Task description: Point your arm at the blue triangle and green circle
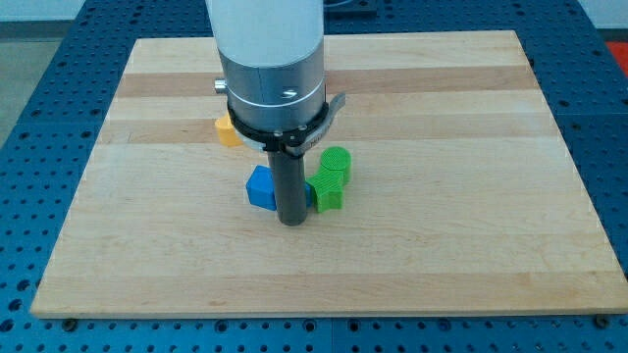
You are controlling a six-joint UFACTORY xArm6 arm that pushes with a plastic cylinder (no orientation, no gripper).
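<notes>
My tip (pixel 291 223) rests on the board just below the gap between a blue block (pixel 261 186) on its left and a green block (pixel 328 193) on its right. The blue block looks like a cube, partly hidden by the rod. A second green block (pixel 337 162), round on top like a circle, sits just above the first green one and touches it. The rod stands close against the blue block and the lower green block; I cannot tell if it touches them.
A yellow-orange block (pixel 228 129) sits toward the view's upper left, partly hidden by the arm's grey body (pixel 271 59). The wooden board (pixel 442 118) lies on a blue perforated table (pixel 608 118).
</notes>
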